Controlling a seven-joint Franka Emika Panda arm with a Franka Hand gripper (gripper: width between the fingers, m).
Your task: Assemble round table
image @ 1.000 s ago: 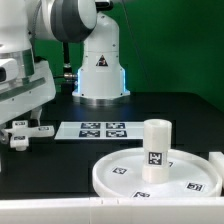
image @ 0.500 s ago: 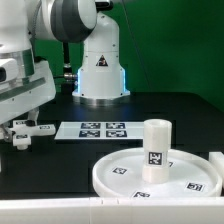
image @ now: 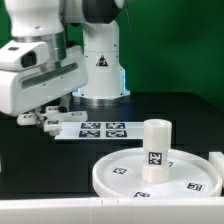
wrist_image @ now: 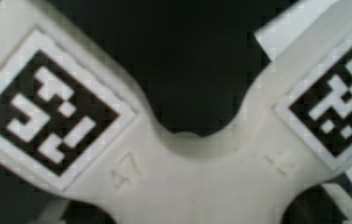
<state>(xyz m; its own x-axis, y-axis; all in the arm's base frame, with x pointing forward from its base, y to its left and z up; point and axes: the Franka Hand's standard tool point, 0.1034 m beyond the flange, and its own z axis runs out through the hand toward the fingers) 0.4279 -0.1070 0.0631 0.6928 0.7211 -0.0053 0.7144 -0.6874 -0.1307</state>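
The cross-shaped foot (image: 46, 119) is white with black-and-white tags and hangs in my gripper (image: 54, 112), just above the table at the exterior view's left, beside the marker board. In the wrist view the foot (wrist_image: 191, 165) fills the picture, two tagged arms spreading from its hub; my fingertips are hidden. The large rimmed round disc (image: 112, 172) lies at the front right. The short cylindrical leg (image: 155, 150) stands upright on it, with a tag on its side.
The marker board (image: 96, 129) lies flat on the black table just to the right of the gripper. The robot's white base (image: 100, 65) stands behind it. A white block (image: 216, 162) sits at the exterior view's right edge.
The arm has swung to the exterior view's right and carried the cross-shaped foot with it, from the table's left edge to the left end of the marker board. The disc and leg have not moved.
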